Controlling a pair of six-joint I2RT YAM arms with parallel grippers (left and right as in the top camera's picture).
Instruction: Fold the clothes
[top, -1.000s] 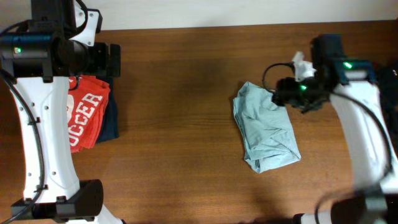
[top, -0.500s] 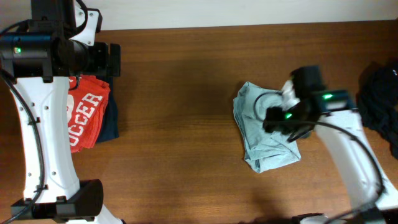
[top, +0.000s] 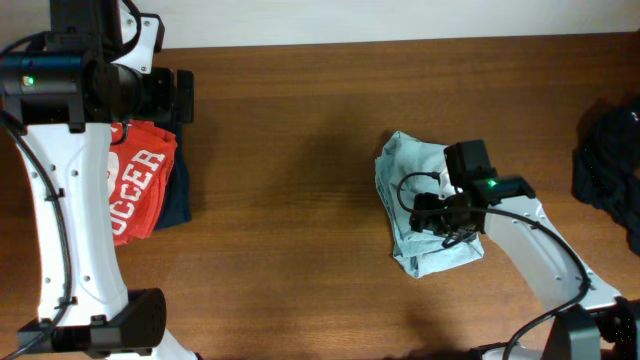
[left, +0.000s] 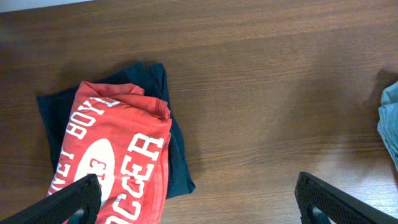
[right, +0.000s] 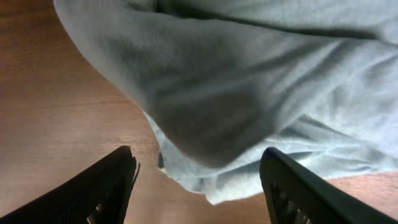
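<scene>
**Grey-blue shirt lies bunched at right centre, right gripper open over it**

The pale grey-blue t-shirt (top: 410, 175) lies on the brown wooden table (top: 290, 220), right of centre in the overhead view. It is bunched into a rough oblong. Its long axis runs from top to bottom of the frame, leaning a little so that the upper end sits further left and the lower end further right. The upper end is narrower and rounded; the lower end is wider, with a loose, rumpled edge. Sleeves and collar cannot be told apart in the folds.

The right gripper (right: 198, 151) hangs low over the lower half of the shirt, its arm coming in from the lower right corner. In the wrist view its jaws stand apart, with a bulge of cloth between them and nothing pinched.

The left gripper (left: 198, 179) is well apart, in the upper left of the overhead view, jaws spread wide and holding nothing.

Below it lies a folded red shirt (top: 140, 185) with white lettering, resting on a dark blue garment (top: 178, 200). A black garment (top: 605, 165) is heaped at the right edge, near the grey-blue shirt but apart from it. Bare wood lies between the two piles.
</scene>
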